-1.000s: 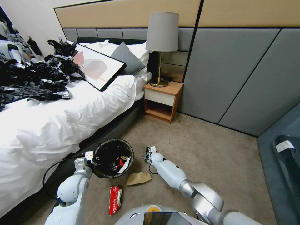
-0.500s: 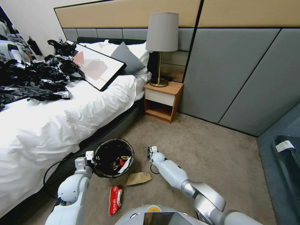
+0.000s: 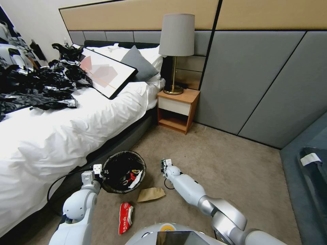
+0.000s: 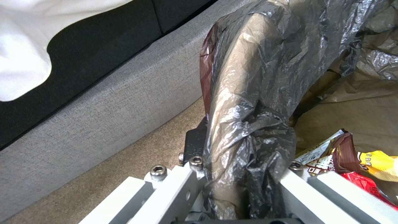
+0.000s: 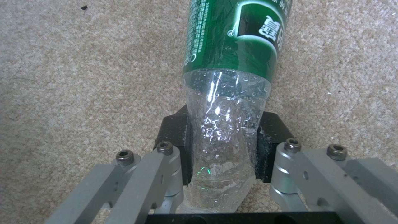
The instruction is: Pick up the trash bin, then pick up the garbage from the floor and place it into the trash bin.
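Trash bin [image 3: 123, 172], beside the bed [image 3: 68, 136], has its lined rim clamped by the left gripper [image 4: 240, 174]; right of it, the right gripper [image 5: 224, 149] clamps a plastic bottle [image 5: 232, 62].

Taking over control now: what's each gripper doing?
Left gripper: shut on the trash bin rim, bag liner pinched.
Right gripper: shut on a clear plastic bottle, low over the carpet.
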Available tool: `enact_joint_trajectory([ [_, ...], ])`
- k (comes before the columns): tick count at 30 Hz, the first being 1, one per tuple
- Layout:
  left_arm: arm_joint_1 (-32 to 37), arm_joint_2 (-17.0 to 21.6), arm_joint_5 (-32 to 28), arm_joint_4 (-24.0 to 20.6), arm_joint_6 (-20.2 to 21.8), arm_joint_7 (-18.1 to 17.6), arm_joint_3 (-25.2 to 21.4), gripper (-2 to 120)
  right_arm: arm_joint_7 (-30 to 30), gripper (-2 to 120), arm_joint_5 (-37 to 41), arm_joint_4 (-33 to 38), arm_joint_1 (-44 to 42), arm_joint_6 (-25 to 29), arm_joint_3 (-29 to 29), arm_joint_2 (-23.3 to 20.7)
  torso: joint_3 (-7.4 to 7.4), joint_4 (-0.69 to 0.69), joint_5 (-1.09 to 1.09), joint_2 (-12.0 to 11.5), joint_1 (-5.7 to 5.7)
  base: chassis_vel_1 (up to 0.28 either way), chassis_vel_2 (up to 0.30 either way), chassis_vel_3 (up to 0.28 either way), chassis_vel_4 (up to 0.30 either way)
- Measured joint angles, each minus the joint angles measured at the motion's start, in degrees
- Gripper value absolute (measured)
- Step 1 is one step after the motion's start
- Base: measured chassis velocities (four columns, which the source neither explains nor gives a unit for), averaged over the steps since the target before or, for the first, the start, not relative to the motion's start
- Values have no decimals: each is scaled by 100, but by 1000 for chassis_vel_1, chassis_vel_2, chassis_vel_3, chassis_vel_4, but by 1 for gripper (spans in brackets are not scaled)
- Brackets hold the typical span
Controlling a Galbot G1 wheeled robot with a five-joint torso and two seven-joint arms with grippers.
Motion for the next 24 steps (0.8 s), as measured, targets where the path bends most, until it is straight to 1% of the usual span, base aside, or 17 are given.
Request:
enact_joint_trajectory([
  [3, 1, 2, 0, 0, 0, 1, -10, 0, 56, 25, 70, 146, -25, -47, -14, -62, 0, 0, 0, 0, 0, 0, 0, 0, 0],
  [4, -4, 15, -4, 0, 2, 0, -28, 0, 236, 25, 361, 498, -53, -172, -65, -223, 0, 0, 0, 0, 0, 0, 0, 0, 0],
  [6, -6, 24, -8, 0, 6, 1, -36, 0, 308, 25, 495, 652, -61, -219, -78, -289, 0, 0, 0, 0, 0, 0, 0, 0, 0],
  [7, -10, 35, -12, -2, 13, 1, -43, 0, 416, 25, 671, 888, -71, -278, -92, -395, 0, 0, 0, 0, 0, 0, 0, 0, 0],
  [8, -17, 51, -22, -17, 44, 0, -51, 0, 588, 25, 928, 1352, -83, -353, -101, -597, 0, 0, 1, 0, 0, 0, 0, 0, 0],
  [9, -17, 51, -22, -17, 44, 0, -51, 0, 588, 25, 928, 1352, -83, -353, -101, -597, 0, 0, 1, 0, 0, 0, 0, 0, 0],
  [11, -18, 70, -30, -48, 87, 0, -55, 0, 821, 25, 1253, 1983, -84, -441, -72, -838, 0, -1, 0, 0, 0, 0, 0, 0, 0],
  [12, -19, 87, -40, -86, 122, 1, -55, 0, 1016, 25, 1563, 2591, -84, -552, 0, -1064, 0, 0, 1, 0, 0, 0, 0, 0, 0],
  [13, -19, 87, -40, -86, 122, 1, -55, 0, 1016, 25, 1563, 2591, -84, -552, 0, -1064, 0, 0, 1, 0, 0, 0, 0, 0, 0],
  [15, -31, 103, -45, -116, 159, 4, -57, 0, 1225, 25, 1898, 3336, -77, -659, 108, -1405, 0, 2, 1, 1, 0, 0, 0, 0, 0],
  [16, -55, 116, -48, -141, 182, 16, -42, 0, 1409, 25, 2148, 4163, -87, -727, 221, -1933, -1, 4, 4, 1, 0, 0, 0, 0, 0],
  [17, -55, 116, -48, -141, 182, 16, -42, 0, 1409, 25, 2148, 4163, -87, -727, 221, -1933, -1, 4, 4, 1, 0, 0, 0, 0, 0],
  [19, -77, 118, -39, -155, 187, 23, -19, 0, 1544, 25, 2325, 4800, -123, -755, 338, -2436, 0, -2, 0, 1, 0, 0, 0, 0, 0],
  [20, -93, 112, -36, -174, 194, 32, 18, 0, 1655, 25, 2571, 5406, -189, -778, 452, -2843, -1, -5, 2, 1, 0, 0, 0, 0, 0],
  [21, -93, 112, -36, -174, 194, 32, 18, 0, 1655, 25, 2571, 5406, -189, -778, 452, -2843, -1, -5, 2, 1, 0, 0, 0, 0, 0],
  [23, -103, 101, -28, -196, 198, 41, 55, 0, 1732, 25, 2777, 5931, -264, -787, 579, -3152, -1, -5, 3, 1, -1, 0, 0, 0, 0],
  [24, -108, 79, 1, -202, 199, 45, 92, 0, 1808, 25, 2991, 6443, -361, -811, 718, -3409, -1, -3, 2, 1, 0, 0, 0, 0, 0],
])
